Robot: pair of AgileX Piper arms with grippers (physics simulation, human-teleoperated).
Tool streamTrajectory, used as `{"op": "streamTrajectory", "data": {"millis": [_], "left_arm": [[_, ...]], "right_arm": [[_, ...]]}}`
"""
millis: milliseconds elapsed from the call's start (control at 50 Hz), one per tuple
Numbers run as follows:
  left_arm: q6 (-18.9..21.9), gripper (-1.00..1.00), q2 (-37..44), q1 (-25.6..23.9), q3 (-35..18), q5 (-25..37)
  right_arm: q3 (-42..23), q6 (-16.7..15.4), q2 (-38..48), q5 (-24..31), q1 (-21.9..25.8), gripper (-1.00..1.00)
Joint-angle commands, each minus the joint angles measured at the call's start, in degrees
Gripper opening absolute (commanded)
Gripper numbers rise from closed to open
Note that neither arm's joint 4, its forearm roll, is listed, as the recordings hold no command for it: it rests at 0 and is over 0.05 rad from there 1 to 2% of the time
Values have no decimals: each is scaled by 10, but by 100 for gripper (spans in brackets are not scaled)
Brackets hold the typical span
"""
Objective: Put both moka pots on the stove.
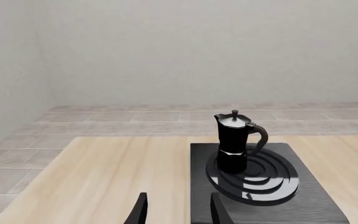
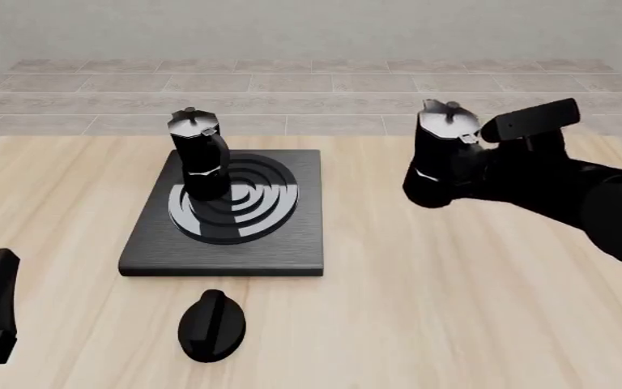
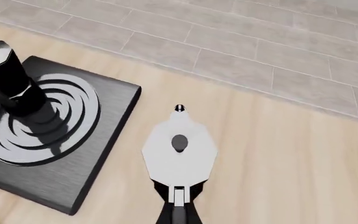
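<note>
Front view: right gripper (image 2: 473,158) jaws clamp second moka pot (image 2: 440,158), tilted, airborne; slip risk. Left gripper (image 1: 175,210) jaws wide, empty.

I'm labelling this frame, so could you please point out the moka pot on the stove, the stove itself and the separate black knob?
Moka pot on the stove (image 2: 202,166): front view, on its faceted black body.
Stove (image 2: 295,231): front view, on the bare slab right of the rings.
Black knob (image 2: 213,326): front view, on its top ridge.
</note>
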Motion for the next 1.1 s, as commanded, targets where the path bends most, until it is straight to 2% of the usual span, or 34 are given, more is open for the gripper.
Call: {"op": "streamTrajectory", "data": {"millis": [20, 240, 500, 1100], "left_arm": [[1, 100, 0, 0, 0, 0], [3, 100, 0, 0, 0, -1], [4, 100, 0, 1, -3, 2], [4, 100, 0, 4, -2, 0]], "right_arm": [[-65, -21, 27, -8, 40, -100], [-121, -18, 64, 0, 76, -100], [-153, -21, 95, -6, 105, -100], [-204, 19, 147, -23, 132, -100]]}}
